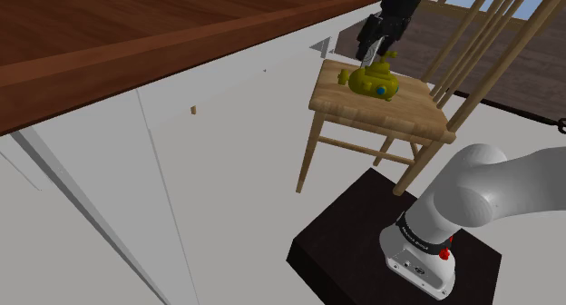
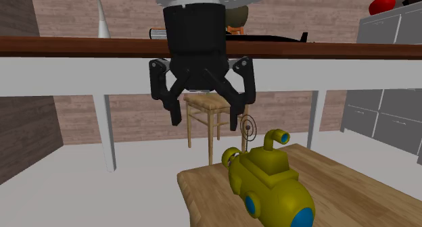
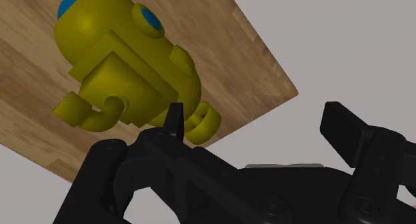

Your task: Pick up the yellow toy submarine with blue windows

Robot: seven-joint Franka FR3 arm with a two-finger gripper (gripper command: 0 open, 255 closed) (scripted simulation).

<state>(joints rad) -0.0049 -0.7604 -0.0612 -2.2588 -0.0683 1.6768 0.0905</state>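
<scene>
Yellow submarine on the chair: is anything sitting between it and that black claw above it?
Nothing visible is. The open gripper hangs in free air above the yellow toy submarine, off towards its tail end. The submarine lies alone on the wooden chair seat, so the way down to it looks clear.

One yellow submarine (image 1: 372,80), two wooden chairs (image 1: 374,111), one brown-topped table (image 1: 109,40), one red vase (image 2: 383,1)
</scene>
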